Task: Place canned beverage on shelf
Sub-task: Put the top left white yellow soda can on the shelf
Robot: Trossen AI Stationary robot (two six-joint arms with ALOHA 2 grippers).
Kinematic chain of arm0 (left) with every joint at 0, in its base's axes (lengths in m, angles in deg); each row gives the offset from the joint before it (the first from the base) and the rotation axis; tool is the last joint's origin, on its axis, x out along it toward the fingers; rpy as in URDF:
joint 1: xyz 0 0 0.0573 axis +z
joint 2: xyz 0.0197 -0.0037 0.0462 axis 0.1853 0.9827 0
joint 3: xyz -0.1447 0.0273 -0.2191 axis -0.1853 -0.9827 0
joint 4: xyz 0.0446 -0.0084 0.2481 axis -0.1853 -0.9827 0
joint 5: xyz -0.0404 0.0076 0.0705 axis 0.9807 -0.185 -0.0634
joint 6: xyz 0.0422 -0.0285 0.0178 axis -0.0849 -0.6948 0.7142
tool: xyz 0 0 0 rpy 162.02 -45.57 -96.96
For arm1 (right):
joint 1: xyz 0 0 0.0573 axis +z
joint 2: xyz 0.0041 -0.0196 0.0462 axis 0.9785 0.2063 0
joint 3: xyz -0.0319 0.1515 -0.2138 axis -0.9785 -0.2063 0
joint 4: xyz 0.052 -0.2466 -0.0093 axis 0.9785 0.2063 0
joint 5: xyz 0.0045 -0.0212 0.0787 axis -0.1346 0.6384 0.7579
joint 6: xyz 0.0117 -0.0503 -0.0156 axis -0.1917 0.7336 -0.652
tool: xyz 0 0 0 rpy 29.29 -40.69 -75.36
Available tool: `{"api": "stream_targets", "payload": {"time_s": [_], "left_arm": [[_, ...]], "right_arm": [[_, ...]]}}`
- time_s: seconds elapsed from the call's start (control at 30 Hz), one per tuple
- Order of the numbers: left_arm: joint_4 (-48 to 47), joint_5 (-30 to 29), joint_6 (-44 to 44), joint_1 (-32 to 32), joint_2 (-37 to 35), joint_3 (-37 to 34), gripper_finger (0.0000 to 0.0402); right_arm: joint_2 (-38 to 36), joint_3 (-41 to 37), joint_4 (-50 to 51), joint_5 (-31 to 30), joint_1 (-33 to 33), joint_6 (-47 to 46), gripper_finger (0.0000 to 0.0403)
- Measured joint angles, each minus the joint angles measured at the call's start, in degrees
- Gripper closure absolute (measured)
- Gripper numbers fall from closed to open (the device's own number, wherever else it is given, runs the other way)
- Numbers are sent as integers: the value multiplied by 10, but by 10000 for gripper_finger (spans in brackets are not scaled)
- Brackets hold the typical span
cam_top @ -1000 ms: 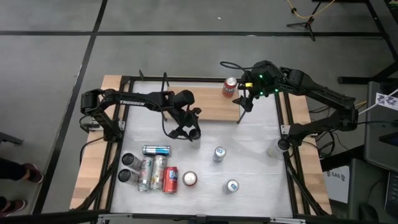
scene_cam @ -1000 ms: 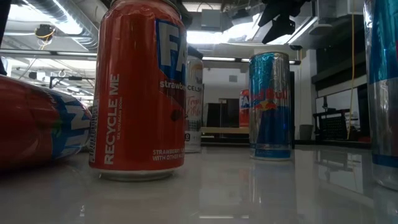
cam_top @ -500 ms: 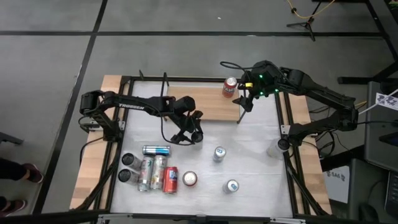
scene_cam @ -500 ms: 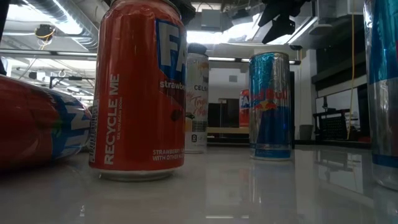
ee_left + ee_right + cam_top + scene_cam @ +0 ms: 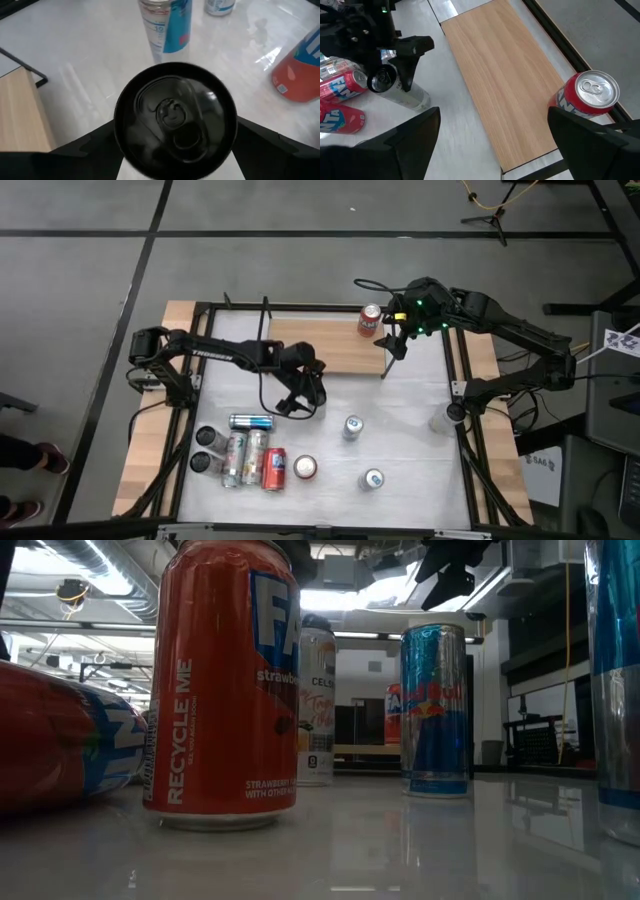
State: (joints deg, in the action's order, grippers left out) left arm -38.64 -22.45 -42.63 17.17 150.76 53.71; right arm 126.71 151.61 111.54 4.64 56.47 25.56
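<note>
On the bench (image 5: pixel 400 440), just in front of the shelf (image 5: pixel 320 345): the left gripper (image 5: pixel 305 388) sits over a slim black-topped can (image 5: pixel 175 117). The can stands upright on the white top, close to the board's near edge, and it is not on the wood yet. Fingers are either side of it; can't tell whether they're clamped on it or standing clear.

Right gripper (image 5: pixel 392 345) hovers at the shelf's right end with fingers spread wide and nothing in them. A red can (image 5: pixel 585 97) stands upright at that end of the board, and the rest of the wood is bare.

Step, as I read it: release of the black-topped can by the left arm, which has just stood it on the white top.

What the next move needs:
- A firm, centred grip on the can body below the rim.
- A straight lift first, enough to clear the board's edge.
- A short carry onto the bare middle of the board, keeping the can vertical.
- Set down flat, well apart from the red can and from the right gripper.

Loose cans (image 5: pixel 245 455) at the near left and two upright ones (image 5: pixel 352 427) mid-bench are off that path.
</note>
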Motion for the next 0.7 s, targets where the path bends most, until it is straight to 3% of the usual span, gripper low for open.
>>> {"api": "stream_targets", "payload": {"time_s": [0.23, 0.43, 0.7], "left_arm": [[2, -51, -23, -18, 0, 0, 67], [2, -52, -74, -22, 0, 0, 58], [1, -50, -77, -22, -30, 1, 58]], "right_arm": [[0, 0, 0, 0, 0, 0, 40], [0, 0, -2, 0, 0, 0, 40], [0, 0, -53, 27, 0, 20, 40]]}}
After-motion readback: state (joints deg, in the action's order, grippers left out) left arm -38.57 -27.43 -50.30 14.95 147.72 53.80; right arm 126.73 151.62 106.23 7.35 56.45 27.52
